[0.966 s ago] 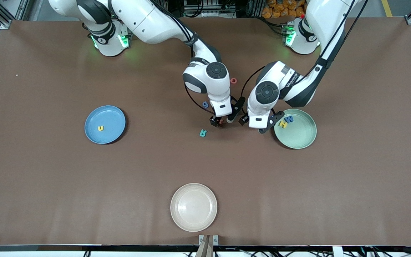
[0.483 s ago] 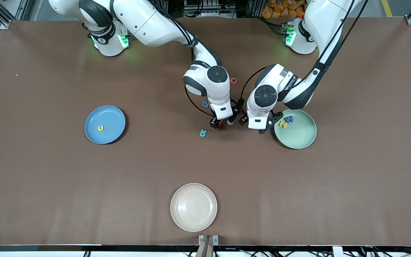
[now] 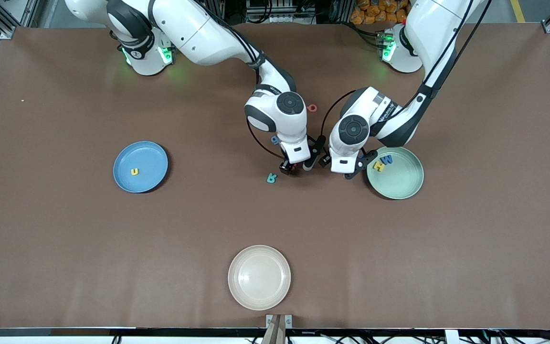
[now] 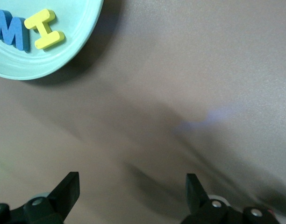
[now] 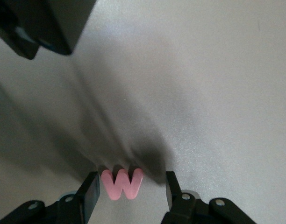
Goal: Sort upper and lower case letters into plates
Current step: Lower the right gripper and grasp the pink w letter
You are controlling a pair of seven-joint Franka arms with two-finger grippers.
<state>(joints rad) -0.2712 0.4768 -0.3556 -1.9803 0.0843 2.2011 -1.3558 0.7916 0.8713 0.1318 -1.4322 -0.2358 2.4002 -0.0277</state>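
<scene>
A pink-red letter W (image 5: 122, 183) lies flat on the table between the fingers of my right gripper (image 5: 131, 191). One finger is against the letter, the other stands a small gap away, so this gripper is open around it. From the front it shows as a red speck (image 3: 295, 166) under my right gripper (image 3: 296, 167). My left gripper (image 3: 338, 169) hangs open over bare table beside the mint green plate (image 3: 399, 184), with nothing between its fingers (image 4: 68, 189). That mint green plate (image 4: 49, 65) holds a blue M (image 4: 12, 32) and a yellow letter (image 4: 45, 29). The blue plate (image 3: 148, 155) holds a yellow u (image 3: 134, 171).
A teal letter (image 3: 271, 178) lies just nearer the camera than the right gripper. A blue letter (image 3: 274, 140) and a red ring-shaped letter (image 3: 311, 108) lie nearer the bases. A cream-white plate (image 3: 259, 277) sits near the front edge. The two grippers are close together.
The right gripper's fingers have drawn in around the W and the hand has shifted slightly. The left arm has sunk a little, still open.
</scene>
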